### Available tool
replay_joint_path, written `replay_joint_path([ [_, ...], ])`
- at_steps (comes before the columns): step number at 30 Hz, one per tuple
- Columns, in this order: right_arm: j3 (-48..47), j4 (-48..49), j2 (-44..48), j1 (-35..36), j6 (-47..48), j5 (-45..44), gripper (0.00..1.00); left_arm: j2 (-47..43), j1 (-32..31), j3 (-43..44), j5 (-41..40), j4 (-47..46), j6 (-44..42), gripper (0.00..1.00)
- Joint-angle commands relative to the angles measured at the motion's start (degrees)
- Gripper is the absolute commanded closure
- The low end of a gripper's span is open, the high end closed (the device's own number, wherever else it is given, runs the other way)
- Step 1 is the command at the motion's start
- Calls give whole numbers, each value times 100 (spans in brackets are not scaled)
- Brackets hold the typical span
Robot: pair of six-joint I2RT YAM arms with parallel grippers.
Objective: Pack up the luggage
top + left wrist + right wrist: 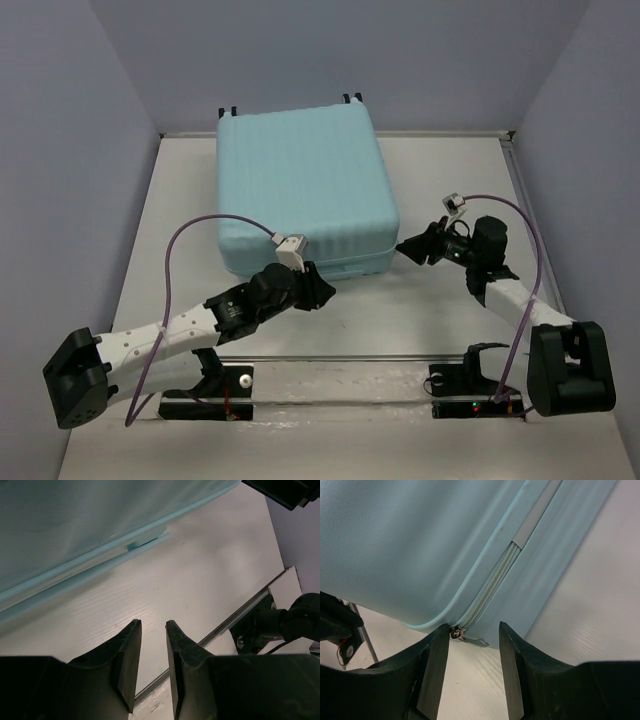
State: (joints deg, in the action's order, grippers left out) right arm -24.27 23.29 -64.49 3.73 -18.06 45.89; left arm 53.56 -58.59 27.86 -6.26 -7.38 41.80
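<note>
The pale mint-blue ribbed luggage point(300, 190) lies flat and closed at the back middle of the table. My left gripper point(322, 290) sits just in front of its near edge, open a little and empty; the left wrist view shows the shell seam point(75, 572) above the gap between the fingers. My right gripper point(405, 246) is open at the luggage's near right corner. In the right wrist view the silver zipper pull point(470, 640) hangs between its fingers, close to the left finger point(434, 665), not gripped. The zipper track point(492, 582) runs from the corner along the seam.
Grey walls enclose the white table point(440, 170) on three sides. A metal rail point(340, 358) runs along the near edge by the arm bases. The left arm's purple cable point(190, 235) loops beside the luggage's left side.
</note>
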Motion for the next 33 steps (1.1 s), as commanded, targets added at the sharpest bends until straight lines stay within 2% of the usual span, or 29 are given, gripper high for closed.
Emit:
replay_joint_path([
  [1,80,790,-337,102,-83,667,52,93,198,80,-69,-765,-234,62],
  [6,887,1853,129,102,-777,474,51,120,505,115,-130,-801,-392,62],
  [10,758,1802,-98,102,-734,675,49,50,1120,10,334,-949,-375,62],
  [14,801,2171,-301,102,-822,738,48,67,1130,44,468,-950,-383,61],
  [20,512,1785,-459,102,-418,360,45,199,1121,71,600,-985,-313,60],
  [24,397,1881,-635,102,-373,508,45,128,1104,71,765,-985,-287,60],
  [27,265,2170,-837,102,-531,894,47,190,964,158,758,-976,-260,60],
  [33,221,2215,-960,304,-602,764,63,480,629,396,433,-976,-251,60],
])
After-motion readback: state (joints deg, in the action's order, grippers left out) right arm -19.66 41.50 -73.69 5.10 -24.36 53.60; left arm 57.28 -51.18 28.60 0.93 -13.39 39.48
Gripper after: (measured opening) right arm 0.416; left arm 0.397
